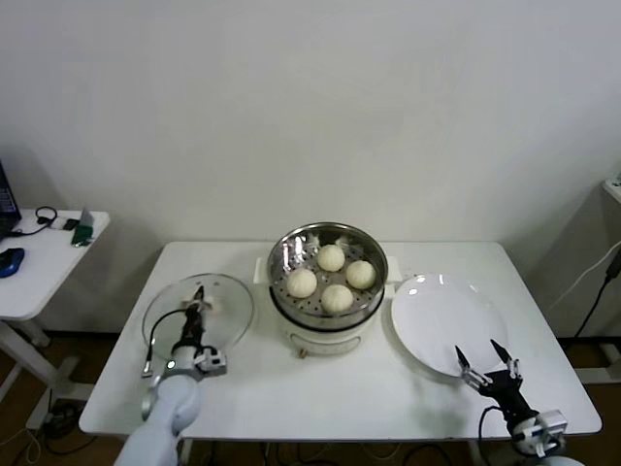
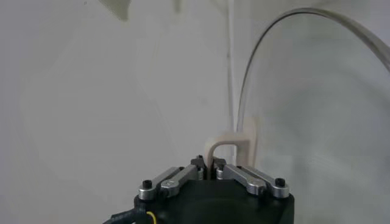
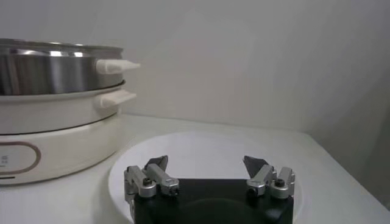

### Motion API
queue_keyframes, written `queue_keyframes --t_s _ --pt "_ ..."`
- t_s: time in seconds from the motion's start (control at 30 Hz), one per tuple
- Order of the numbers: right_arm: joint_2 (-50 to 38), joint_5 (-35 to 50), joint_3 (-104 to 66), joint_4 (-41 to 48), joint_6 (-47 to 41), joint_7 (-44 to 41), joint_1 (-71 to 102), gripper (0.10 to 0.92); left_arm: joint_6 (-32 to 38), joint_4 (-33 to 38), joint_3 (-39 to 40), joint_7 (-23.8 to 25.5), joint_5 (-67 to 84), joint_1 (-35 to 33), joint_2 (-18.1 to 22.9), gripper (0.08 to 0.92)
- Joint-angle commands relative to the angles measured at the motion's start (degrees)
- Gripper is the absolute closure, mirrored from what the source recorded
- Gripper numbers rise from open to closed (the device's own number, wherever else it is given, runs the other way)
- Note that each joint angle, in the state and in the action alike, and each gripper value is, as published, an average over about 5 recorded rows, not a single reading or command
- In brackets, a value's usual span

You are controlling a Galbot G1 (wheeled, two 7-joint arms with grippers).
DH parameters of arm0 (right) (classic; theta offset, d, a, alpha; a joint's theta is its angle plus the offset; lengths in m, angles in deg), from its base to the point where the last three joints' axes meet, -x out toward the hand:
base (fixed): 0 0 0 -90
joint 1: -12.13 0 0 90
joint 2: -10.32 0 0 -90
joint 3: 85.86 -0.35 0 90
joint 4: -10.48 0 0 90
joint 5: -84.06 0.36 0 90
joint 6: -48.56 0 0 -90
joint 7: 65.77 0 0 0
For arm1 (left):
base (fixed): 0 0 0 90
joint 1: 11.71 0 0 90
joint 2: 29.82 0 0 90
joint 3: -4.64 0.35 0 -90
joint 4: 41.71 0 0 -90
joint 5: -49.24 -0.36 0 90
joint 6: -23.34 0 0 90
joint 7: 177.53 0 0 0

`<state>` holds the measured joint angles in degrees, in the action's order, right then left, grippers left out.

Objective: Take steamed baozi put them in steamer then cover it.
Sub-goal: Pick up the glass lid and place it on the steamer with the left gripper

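Four baozi point(image 1: 331, 276) sit in the steamer point(image 1: 283, 301), frame centre; left gripper point(image 1: 199, 297) clamped on the lid point(image 1: 233, 309) handle point(image 2: 228, 148), lower left; glass, fragile, slippery; right gripper point(image 1: 488, 363) gapes empty, lower right.

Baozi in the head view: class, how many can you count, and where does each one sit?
4, all in the steamer: one baozi at the back, one on the right, one at the front, one on the left. None looks hidden.
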<state>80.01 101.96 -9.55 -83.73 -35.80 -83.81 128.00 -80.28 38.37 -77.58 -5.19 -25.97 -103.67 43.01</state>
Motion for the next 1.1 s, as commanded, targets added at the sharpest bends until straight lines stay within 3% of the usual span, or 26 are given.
queue_keyframes --t_s 0.03,0.47,0.6,0.77,0.9,1.1 --pt "-1.02 0.01 -0.02 0.17 -0.03 0.04 -0.32 0.203 -5.79 14.48 -0.37 -1.05 2.19 -5.59 -5.62 0.85" --pt "-3.56 -0.39 2.34 2.83 -0.39 0.22 -4.57 0.203 -21.51 36.79 -0.27 3.1 5.54 -13.82 -14.39 0.85" --pt "-4.49 -0.79 4.05 3.09 -1.39 0.38 -5.74 0.203 -24.11 38.48 3.99 3.46 8.4 -11.28 -19.16 0.85" --pt "-4.76 -1.42 5.35 4.3 -1.35 0.65 -7.31 0.203 -27.91 40.28 14.39 6.59 10.08 -2.63 -22.83 0.85" --pt "-4.25 -1.96 5.62 5.32 -1.0 0.62 -7.98 0.203 -30.87 40.11 24.99 11.34 7.97 8.52 -20.83 0.85" --pt "-3.69 -2.56 5.25 5.68 -0.96 0.33 -8.19 0.203 -31.39 34.94 36.27 18.72 2.15 19.58 -11.53 0.85"
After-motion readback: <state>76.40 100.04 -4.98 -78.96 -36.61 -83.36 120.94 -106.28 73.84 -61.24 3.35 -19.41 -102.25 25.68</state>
